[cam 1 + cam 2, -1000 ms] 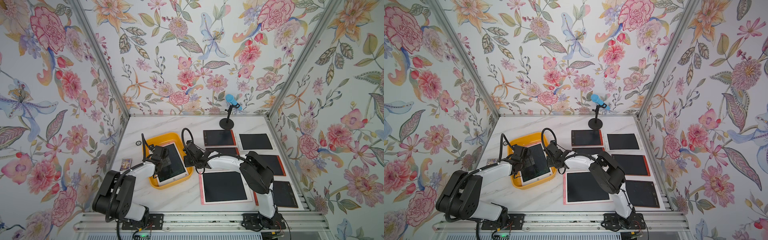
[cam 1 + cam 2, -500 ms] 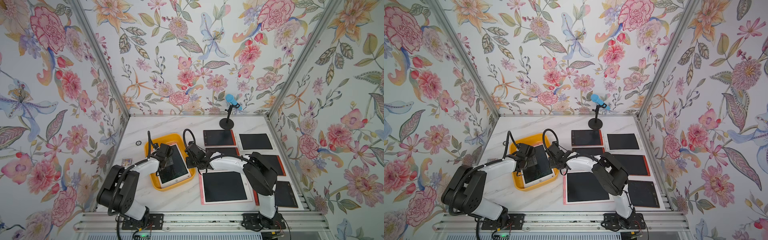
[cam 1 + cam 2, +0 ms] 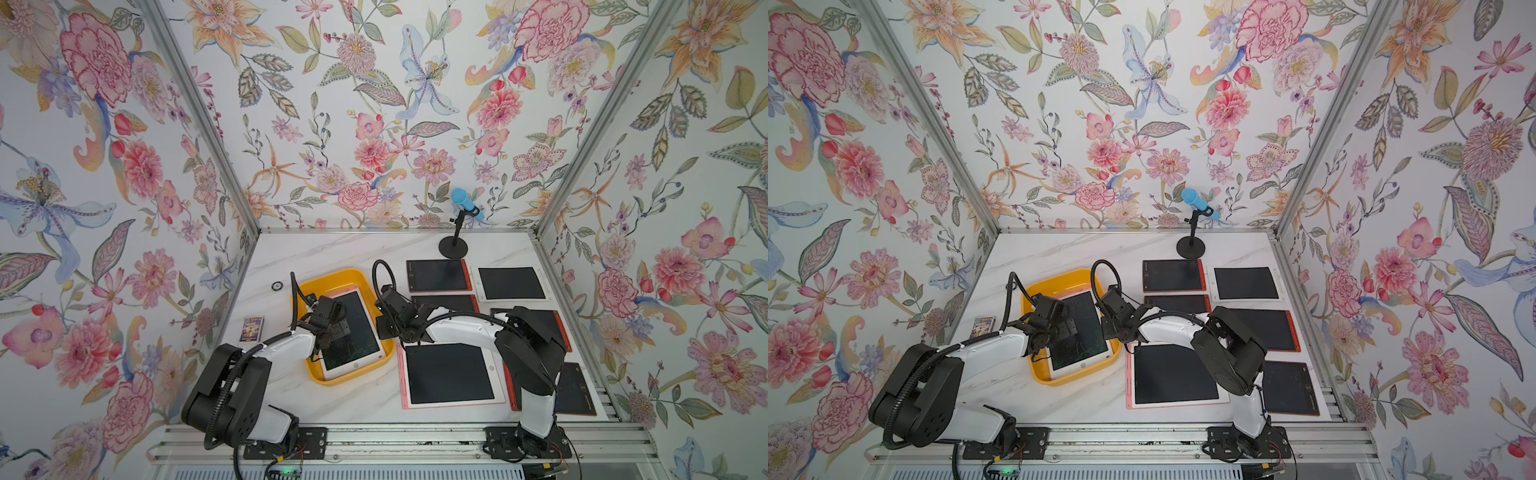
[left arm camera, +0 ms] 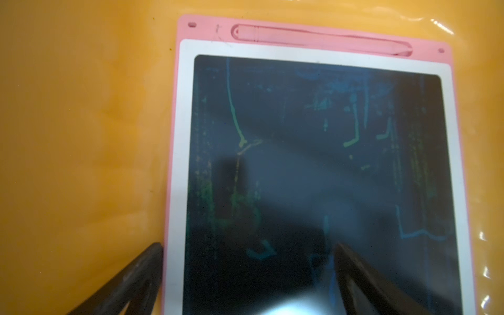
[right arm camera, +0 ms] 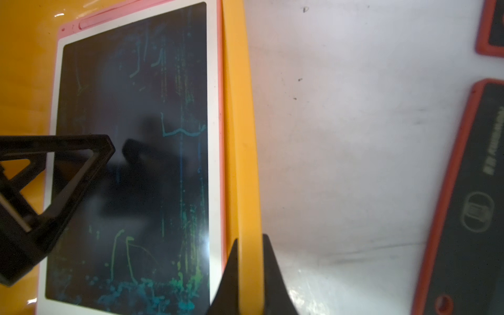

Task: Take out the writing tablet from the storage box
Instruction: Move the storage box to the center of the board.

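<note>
Though shallow, the storage box holds one tablet.

The storage box was glossy, smooth plastic; the writing tablet had a reflective screen (pink frame matt); the table looked smooth, marble-patterned.

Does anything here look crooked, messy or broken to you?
Only the writing tablet in the storage box stands out. Its dark screen is streaked with green and blue scribbles, while the tablets on the table look blank.
</note>
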Robot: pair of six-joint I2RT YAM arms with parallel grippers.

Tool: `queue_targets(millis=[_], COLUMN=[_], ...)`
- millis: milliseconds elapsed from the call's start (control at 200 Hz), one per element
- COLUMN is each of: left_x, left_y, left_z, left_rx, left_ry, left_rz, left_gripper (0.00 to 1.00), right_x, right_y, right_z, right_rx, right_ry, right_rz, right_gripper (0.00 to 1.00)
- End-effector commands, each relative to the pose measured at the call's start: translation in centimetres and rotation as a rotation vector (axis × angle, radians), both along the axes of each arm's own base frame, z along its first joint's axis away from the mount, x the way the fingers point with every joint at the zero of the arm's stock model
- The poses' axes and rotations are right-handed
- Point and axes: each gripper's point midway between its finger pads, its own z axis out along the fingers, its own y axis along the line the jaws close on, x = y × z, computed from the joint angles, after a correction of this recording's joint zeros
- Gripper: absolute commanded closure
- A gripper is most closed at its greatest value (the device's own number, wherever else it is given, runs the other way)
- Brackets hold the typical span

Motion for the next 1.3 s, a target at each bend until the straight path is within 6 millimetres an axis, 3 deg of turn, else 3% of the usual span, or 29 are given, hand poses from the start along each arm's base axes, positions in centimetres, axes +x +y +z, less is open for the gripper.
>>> queue_targets(millis=[0, 250, 395, 430, 676, 766, 846, 1136, 1296], left_x=[-6.4, -7.1, -7.3, -7.5, -7.5, -7.3, -7.6, -10.8, -11.1], left_y=[4.3, 3.2, 4.2, 4.3, 3.1, 1.7, 0.8, 1.7, 0.9], left_z=[-3.7, -3.6, -2.6, -3.1, -3.8, -4.0, -5.0, -9.8, -10.6], left_rx=[0.157, 0.227, 0.429, 0.457, 0.376, 0.282, 0.202, 0.171, 0.107], left_ry=[0.233, 0.249, 0.305, 0.337, 0.331, 0.292, 0.274, 0.355, 0.335], left_rz=[0.061, 0.021, -0.005, -0.016, -0.036, -0.049, -0.041, -0.010, -0.022], left_gripper=[0.01, 0.01, 0.01, 0.01, 0.01, 0.01, 0.01, 0.01, 0.01], right_x=[3.4, 3.1, 2.9, 2.9, 3.0, 3.0, 3.0, 3.1, 3.2], right_y=[-8.1, -7.6, -7.3, -7.4, -7.6, -7.4, -7.3, -7.6, -7.3], right_z=[-0.4, -1.1, -1.6, -1.6, -1.4, -1.4, -1.4, -1.1, -1.3], right_rx=[-0.180, -0.162, -0.171, -0.172, -0.169, -0.164, -0.165, -0.165, -0.166], right_ry=[-0.050, -0.033, -0.029, -0.028, -0.034, -0.033, -0.033, -0.038, -0.036], right_rz=[-0.217, -0.198, -0.192, -0.192, -0.197, -0.192, -0.190, -0.192, -0.181], right_gripper=[0.96, 0.96, 0.96, 0.96, 0.96, 0.96, 0.96, 0.96, 0.96])
